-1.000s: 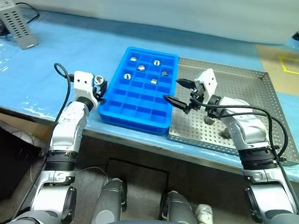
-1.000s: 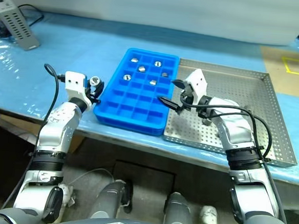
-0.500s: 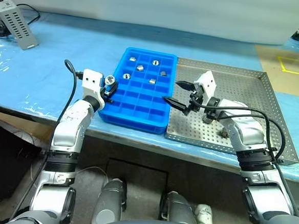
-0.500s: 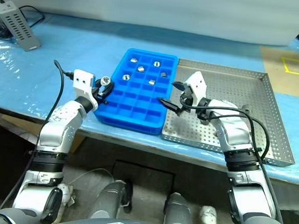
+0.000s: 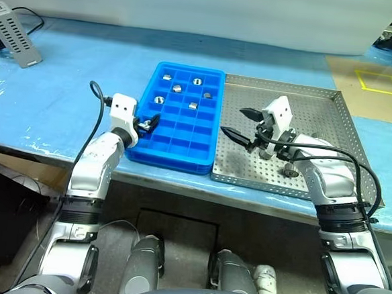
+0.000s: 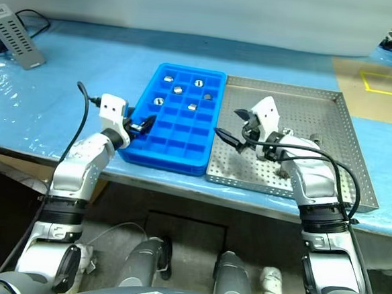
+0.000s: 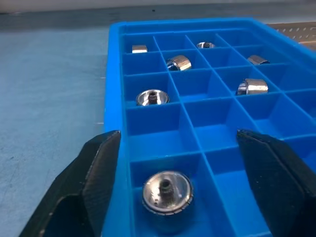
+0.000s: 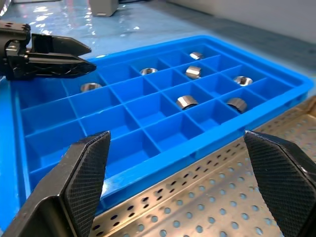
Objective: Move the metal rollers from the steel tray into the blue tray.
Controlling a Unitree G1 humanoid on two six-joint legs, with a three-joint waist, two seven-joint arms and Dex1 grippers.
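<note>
Left wrist view: roller (image 7: 167,192) between open fingers (image 7: 94,168).

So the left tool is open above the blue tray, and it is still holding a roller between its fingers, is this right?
Not quite. The left tool is open at the blue tray, but it holds nothing: the left wrist view shows the roller lying in a compartment of the tray, below and between the spread fingers, apart from both.
</note>
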